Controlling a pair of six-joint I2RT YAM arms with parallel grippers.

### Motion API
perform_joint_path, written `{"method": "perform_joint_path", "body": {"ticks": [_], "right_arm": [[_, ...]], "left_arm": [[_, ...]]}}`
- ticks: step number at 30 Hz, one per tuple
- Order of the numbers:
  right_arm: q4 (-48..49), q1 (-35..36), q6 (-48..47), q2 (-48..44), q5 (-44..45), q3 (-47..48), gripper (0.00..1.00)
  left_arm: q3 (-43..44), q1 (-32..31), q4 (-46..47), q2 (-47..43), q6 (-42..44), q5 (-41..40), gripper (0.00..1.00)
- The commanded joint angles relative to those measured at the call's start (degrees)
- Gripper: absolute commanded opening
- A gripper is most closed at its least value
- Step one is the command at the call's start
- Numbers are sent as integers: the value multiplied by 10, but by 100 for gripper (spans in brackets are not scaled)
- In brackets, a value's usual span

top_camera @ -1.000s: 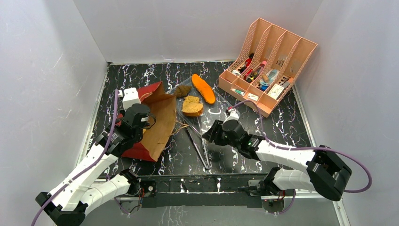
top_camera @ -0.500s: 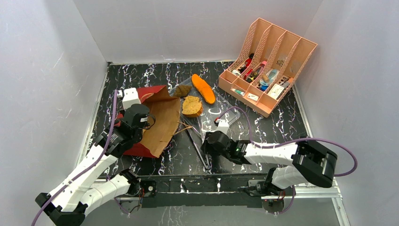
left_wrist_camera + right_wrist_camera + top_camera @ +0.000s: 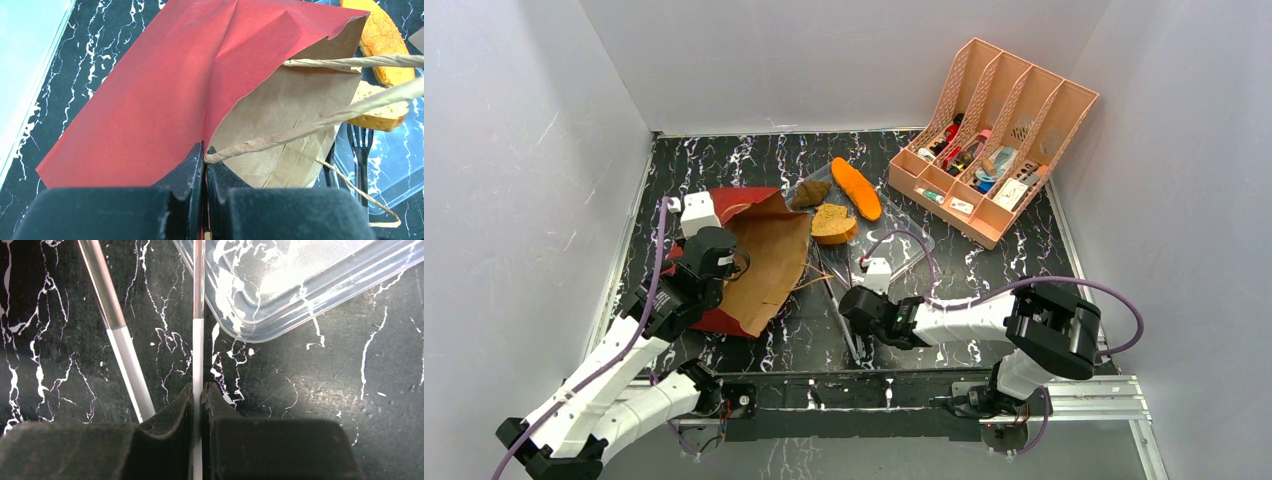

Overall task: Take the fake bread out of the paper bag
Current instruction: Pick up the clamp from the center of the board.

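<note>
Over on the left, the paper bag lies slumped, glossy red outside, creased brown kraft inside, with twisted handles. The left gripper is pinched tight on its rim at a handle root. The fake bread sits out on the clear plastic tray: orange loaf, tan slab, dark lump. The right gripper, half open a second ago, has slid nearer and clamped the slim metal handle of a fork.
</note>
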Motion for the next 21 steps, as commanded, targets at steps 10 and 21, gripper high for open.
{"method": "perform_joint_path", "body": {"ticks": [10, 21], "right_arm": [[-76, -4, 22, -6, 47, 95, 0], [-82, -84, -7, -25, 6, 122, 0]], "left_arm": [[-14, -1, -2, -27, 2, 2, 0], [-14, -1, -13, -44, 7, -1, 0]]}}
